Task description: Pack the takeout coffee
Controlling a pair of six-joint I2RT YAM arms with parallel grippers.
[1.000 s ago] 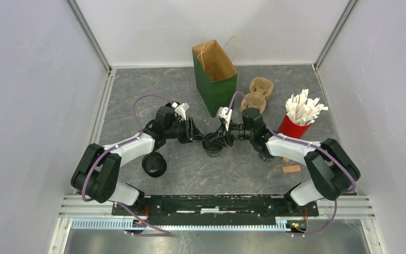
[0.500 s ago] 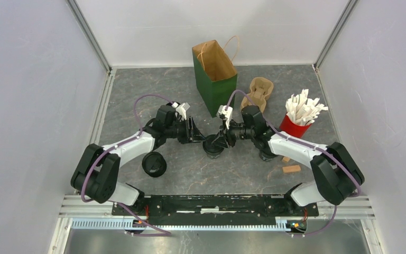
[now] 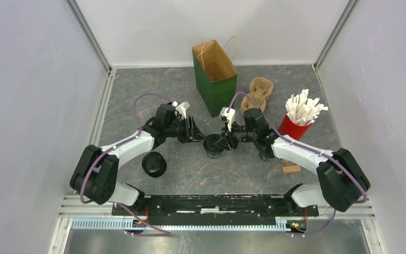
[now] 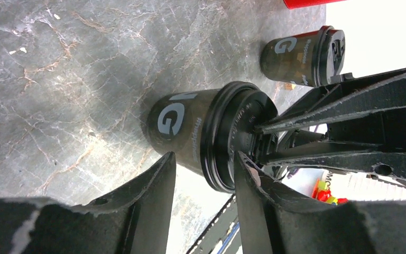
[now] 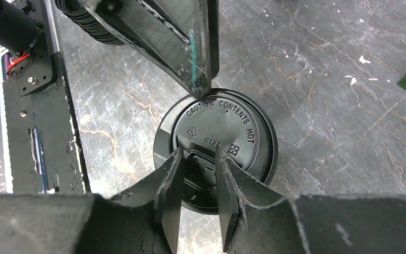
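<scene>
The takeout coffee cup (image 3: 212, 144) you are working on stands upright on the grey table (image 3: 190, 177), midway between the two arms and nearer to you than the green paper bag (image 3: 215, 79). Its black lid (image 5: 227, 124) sits on top with the lettering facing up.

Check the right gripper (image 5: 197, 153). Its jaws are parted by a narrow gap and both tips rest on the near part of the lid. You see only lid surface between them, and nothing is clamped.

Check the left gripper (image 4: 203, 157). It is turned on its side with the jaws spread. One finger (image 5: 190, 53) meets the lid rim on the side opposite the right gripper. The other lies beside the cup wall, lower down. It grips nothing.

A second cup (image 4: 296, 55), lidded, stands near the first, under the right forearm. A stack of black lids sits beside the left arm, well apart from the first cup.

The bag stands open toward the far edge. You find the tan pulp carrier (image 3: 258, 92) just to its right. The red cup (image 3: 295, 127) of white packets is farther right.
</scene>
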